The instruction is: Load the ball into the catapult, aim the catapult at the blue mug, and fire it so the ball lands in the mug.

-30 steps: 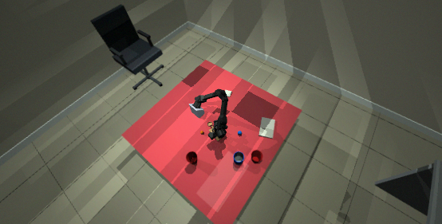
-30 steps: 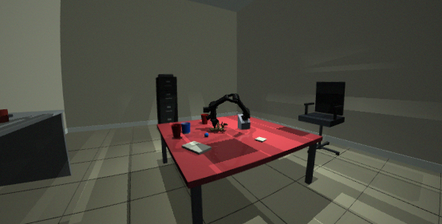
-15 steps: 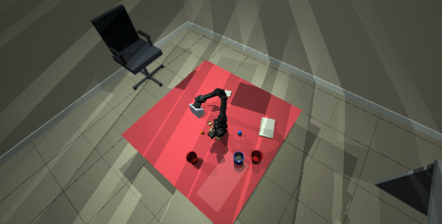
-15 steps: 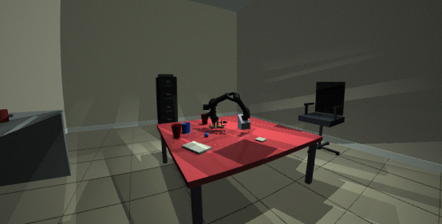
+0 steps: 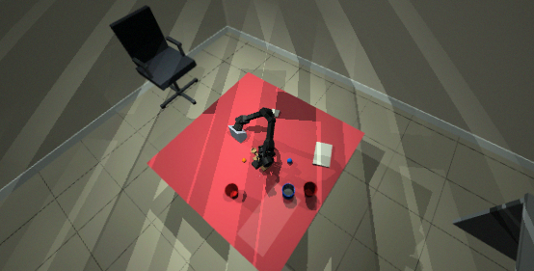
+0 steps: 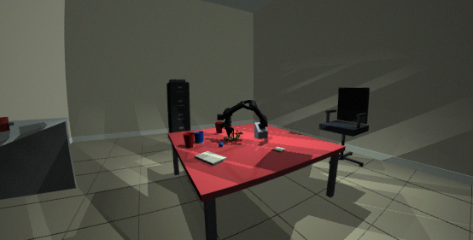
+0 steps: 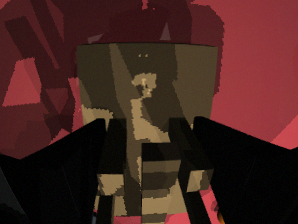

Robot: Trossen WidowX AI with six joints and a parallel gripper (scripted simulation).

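Observation:
The tan catapult (image 5: 253,150) (image 6: 234,138) (image 7: 200,75) stands on the red table, partly hidden by the arm. My gripper (image 5: 260,165) (image 6: 230,133) (image 7: 150,126) is low over it, its fingers shut on the catapult's frame, one on either side of the dark-sided uprights. A blue ball (image 5: 289,161) (image 6: 221,144) lies on the table to one side of the catapult. An orange ball (image 5: 244,160) (image 7: 220,218) lies on the other side, close by. The blue mug (image 5: 288,191) (image 6: 199,137) stands upright beside a red mug.
One red mug (image 5: 309,189) (image 6: 189,140) is close to the blue mug; another red mug (image 5: 231,191) (image 6: 218,127) stands apart. A white book (image 5: 323,154) (image 6: 210,157), a small white object (image 5: 276,113) (image 6: 278,149) and a grey block (image 5: 238,135) (image 6: 260,131) by the arm's base are on the table.

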